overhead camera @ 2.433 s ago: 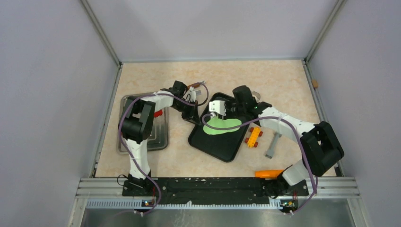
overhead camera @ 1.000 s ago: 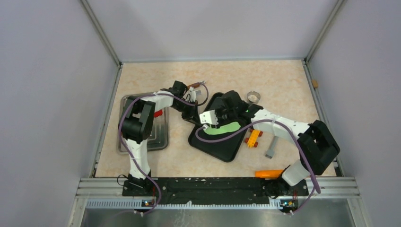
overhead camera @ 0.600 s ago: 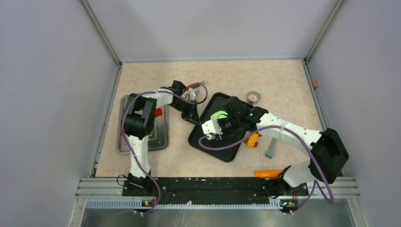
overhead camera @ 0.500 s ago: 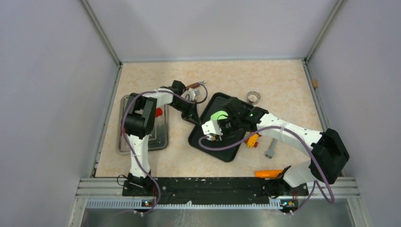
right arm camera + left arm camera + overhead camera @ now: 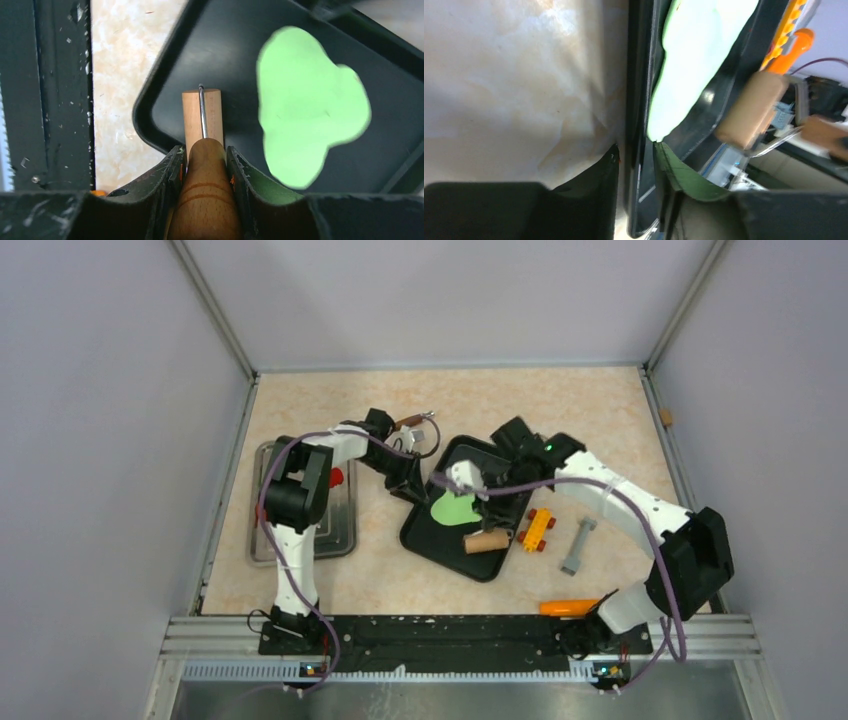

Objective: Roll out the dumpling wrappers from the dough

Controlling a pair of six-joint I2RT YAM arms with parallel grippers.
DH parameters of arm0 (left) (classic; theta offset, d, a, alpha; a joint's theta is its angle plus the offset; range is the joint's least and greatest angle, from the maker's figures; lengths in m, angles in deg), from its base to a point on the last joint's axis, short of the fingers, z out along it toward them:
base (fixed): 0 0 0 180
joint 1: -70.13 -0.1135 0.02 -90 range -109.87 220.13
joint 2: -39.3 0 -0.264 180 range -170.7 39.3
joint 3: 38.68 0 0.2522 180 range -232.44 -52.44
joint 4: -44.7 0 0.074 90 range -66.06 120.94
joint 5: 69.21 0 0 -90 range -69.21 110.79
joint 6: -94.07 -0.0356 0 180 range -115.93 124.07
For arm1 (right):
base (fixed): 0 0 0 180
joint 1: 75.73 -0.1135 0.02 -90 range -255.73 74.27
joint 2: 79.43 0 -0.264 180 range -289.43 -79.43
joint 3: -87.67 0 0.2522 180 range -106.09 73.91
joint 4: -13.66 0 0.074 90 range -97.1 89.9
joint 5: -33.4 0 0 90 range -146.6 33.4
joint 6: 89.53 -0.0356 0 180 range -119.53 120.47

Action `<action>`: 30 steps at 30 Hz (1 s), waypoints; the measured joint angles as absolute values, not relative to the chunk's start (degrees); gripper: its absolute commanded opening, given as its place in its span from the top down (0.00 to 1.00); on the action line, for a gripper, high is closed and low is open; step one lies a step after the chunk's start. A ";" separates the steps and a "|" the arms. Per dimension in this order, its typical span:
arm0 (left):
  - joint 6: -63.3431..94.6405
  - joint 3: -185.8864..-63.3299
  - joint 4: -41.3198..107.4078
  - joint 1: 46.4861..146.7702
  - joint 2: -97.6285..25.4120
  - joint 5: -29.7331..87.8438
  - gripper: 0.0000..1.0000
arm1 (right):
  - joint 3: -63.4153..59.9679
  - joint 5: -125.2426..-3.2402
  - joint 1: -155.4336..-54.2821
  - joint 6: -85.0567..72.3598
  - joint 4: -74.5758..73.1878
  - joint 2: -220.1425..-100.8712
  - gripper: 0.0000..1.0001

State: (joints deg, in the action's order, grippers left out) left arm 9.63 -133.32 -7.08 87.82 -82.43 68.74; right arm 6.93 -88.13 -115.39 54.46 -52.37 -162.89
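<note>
Holding flat dough point(image 5: 455, 510), black tray point(image 5: 430, 536), R end effector point(image 5: 205, 150) gripping rolling pin point(image 5: 201, 112), L end effector point(image 5: 636, 150) loose astride rim point(image 5: 639, 100)

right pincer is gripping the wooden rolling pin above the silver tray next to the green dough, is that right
Wrong tray: it is black, not silver. The right wrist view shows the right pincer gripping the wooden rolling pin above the black tray next to the green dough.
</note>
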 measured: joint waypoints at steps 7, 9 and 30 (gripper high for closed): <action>9.41 -131.07 -2.58 87.78 -73.76 67.84 0.37 | -2.27 -95.10 -98.06 38.99 -53.55 -163.15 1.00; 8.39 -130.79 -1.11 87.80 -68.77 67.51 0.36 | -1.51 -97.16 -93.60 32.19 -51.45 -163.15 1.00; -16.33 -129.58 17.99 109.72 -57.10 54.71 0.31 | 11.02 -114.97 -83.74 -30.78 -10.05 -169.73 1.00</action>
